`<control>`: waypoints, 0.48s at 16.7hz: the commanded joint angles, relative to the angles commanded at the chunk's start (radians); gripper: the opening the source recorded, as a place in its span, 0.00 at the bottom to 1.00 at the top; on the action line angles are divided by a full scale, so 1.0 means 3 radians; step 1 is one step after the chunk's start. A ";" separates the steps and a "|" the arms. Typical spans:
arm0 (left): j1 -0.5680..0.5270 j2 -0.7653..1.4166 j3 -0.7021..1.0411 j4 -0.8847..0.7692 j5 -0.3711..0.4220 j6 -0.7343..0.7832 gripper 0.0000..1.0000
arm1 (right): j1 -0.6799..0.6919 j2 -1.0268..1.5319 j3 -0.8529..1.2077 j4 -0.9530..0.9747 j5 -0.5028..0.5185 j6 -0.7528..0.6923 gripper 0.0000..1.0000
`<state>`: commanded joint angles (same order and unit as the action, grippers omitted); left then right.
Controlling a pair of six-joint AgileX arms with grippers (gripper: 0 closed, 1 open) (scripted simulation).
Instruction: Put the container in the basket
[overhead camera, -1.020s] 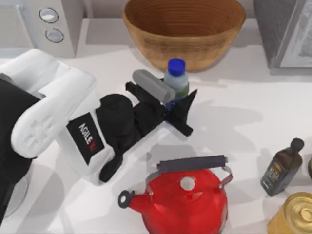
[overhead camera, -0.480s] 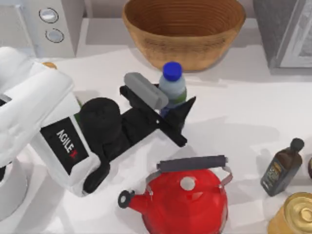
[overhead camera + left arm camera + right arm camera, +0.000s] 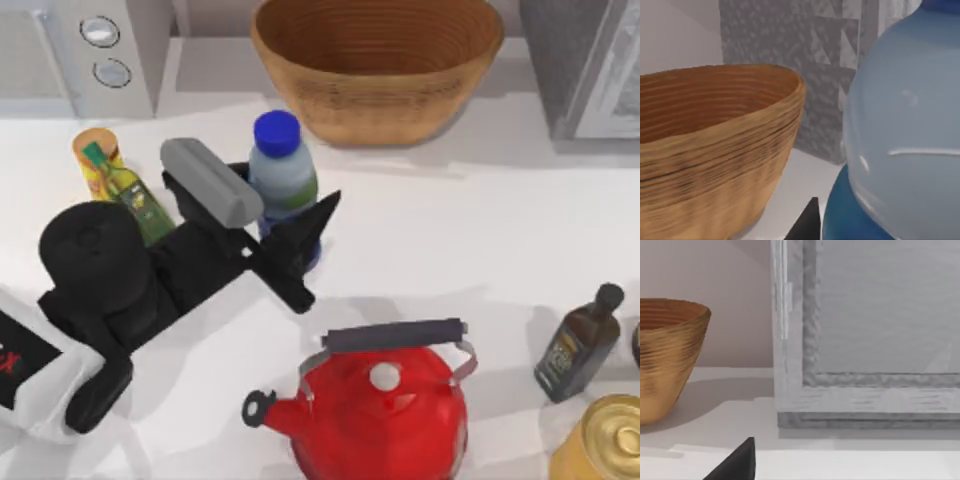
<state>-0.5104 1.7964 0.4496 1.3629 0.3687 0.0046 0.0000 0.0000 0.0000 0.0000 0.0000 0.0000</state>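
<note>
The container [image 3: 283, 172], a clear bottle with a blue cap and a green-white label, stands upright between the fingers of my left gripper [image 3: 272, 215], which is shut on it. It is left of the table's middle, in front of and left of the basket [image 3: 377, 65]. The wide woven basket stands at the back centre. In the left wrist view the container [image 3: 905, 140] looms close, with the basket [image 3: 715, 150] beyond it. A dark bit of my right gripper [image 3: 740, 467] shows in its wrist view, facing the basket [image 3: 665, 355] and a grey appliance.
A red kettle [image 3: 385, 410] stands at the front centre, just below the gripper. An olive oil bottle [image 3: 118, 178] is left of the gripper. A dark bottle [image 3: 580, 345] and a gold-lidded jar [image 3: 605, 440] are at the front right. Grey appliances [image 3: 590, 60] flank the basket.
My left arm has pulled back to the left with the container in its grip. The container now looks larger and sits farther left, and the olive oil bottle has come into sight.
</note>
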 joint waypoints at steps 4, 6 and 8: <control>0.0217 -0.0404 -0.0286 -0.0204 0.0039 0.0039 0.00 | 0.0000 0.0000 0.0000 0.0000 0.0000 0.0000 1.00; 0.0231 -0.0419 -0.0300 -0.0217 0.0041 0.0040 0.00 | 0.0000 0.0000 0.0000 0.0000 0.0000 0.0000 1.00; 0.0231 -0.0419 -0.0300 -0.0217 0.0041 0.0040 0.00 | 0.0000 0.0000 0.0000 0.0000 0.0000 0.0000 1.00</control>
<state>-0.4411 1.6707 0.3596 1.2978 0.3808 0.0165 0.0000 0.0000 0.0000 0.0000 0.0000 0.0000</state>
